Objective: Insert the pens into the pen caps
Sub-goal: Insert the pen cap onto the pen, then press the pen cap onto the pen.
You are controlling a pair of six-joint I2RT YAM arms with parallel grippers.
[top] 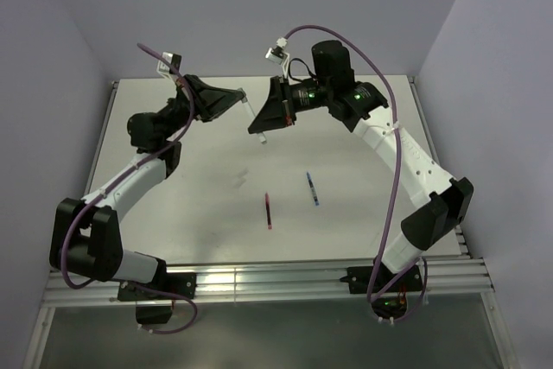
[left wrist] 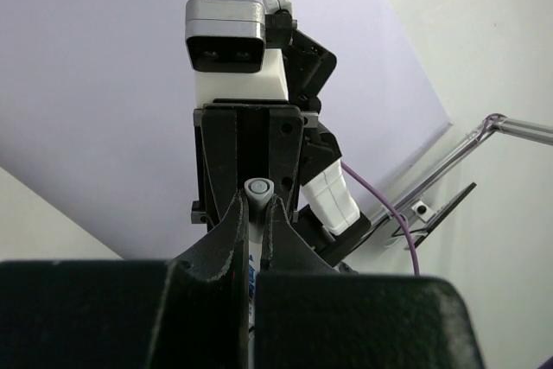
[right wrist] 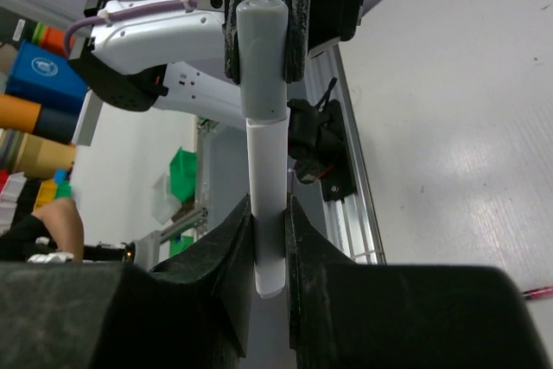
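Your right gripper is clamped tight on the white pen. Your left gripper is pinched on the grey cap, which sits over the pen's end. Both are raised above the table, far-middle. The red pen and blue pen lie mid-table, apart.

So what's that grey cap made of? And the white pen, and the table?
The cap looks like grey plastic, smooth and matte, with only a dull sheen. The white pen seems plastic too, a bit glossier. The table is hard and white, maybe laminate: soft patches of light shine on it.
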